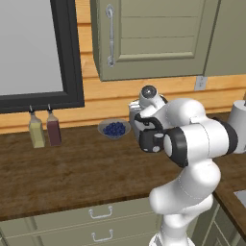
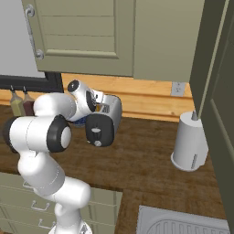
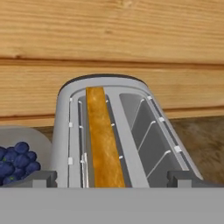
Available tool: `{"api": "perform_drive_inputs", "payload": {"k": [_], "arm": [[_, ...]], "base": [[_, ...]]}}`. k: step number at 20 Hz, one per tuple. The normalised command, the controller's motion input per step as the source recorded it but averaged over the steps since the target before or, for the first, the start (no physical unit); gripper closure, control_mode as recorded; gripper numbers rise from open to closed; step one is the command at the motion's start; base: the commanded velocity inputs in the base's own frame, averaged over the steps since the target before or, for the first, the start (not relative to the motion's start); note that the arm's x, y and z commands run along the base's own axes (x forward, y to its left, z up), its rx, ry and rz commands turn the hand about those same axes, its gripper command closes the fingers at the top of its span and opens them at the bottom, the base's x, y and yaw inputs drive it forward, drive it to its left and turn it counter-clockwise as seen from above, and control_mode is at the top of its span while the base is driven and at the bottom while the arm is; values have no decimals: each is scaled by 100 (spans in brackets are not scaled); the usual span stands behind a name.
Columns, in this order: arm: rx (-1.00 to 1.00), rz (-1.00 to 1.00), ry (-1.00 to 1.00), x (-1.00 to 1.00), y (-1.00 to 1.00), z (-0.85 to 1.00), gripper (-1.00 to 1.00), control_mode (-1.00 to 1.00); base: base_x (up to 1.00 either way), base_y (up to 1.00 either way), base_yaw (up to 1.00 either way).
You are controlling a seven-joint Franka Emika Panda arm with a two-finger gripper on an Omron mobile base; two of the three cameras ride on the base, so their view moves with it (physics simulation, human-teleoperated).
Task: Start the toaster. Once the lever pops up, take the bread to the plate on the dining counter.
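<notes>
Beside the toaster [image 3: 109, 131], on its left as seen in the hand view, a small pale bowl [image 3: 30, 140] is set, and blue berries [image 3: 13, 166] are held in it. Two slots are cut into the top of the toaster. The bread [image 3: 103, 140] is stood on edge in the left slot, its golden crust being shown from above; the right slot is seen with bare grey walls and thin wire guides. The toaster is placed on the dark wood-grain bench [image 1: 72, 173], close against the pale wooden wall boards behind it.

From the left base view the bowl of berries [image 1: 114, 129] is found just to the left of the toaster [image 1: 134, 115], most of which is hidden by the arm. Two bottles [image 1: 44, 129] are stood farther left of the toaster, by the wall. From the right base view the toaster's dark end panel [image 2: 98, 130] with its small pale knob is faced toward the camera, and a tall grey cylinder [image 2: 189, 141] is stood well to the toaster's right.

The arm is bent forward over the bench with the wrist held level with the toaster's top. The end effector [image 3: 111, 178] is held above the near end of the toaster, its jaws spread wide with one fingertip at each side of the toaster's body, and nothing is gripped.
</notes>
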Motion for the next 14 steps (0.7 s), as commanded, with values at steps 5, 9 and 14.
{"api": "perform_drive_inputs", "payload": {"k": [5, 9, 14], "arm": [[3, 0, 0, 0, 0, -10, -100, -100], [3, 0, 0, 0, 0, -11, 100, -100], [2, 0, 0, 0, 0, -13, 100, -100]], "base": [[0, 0, 0], [0, 0, 0], [0, 0, 0]]}}
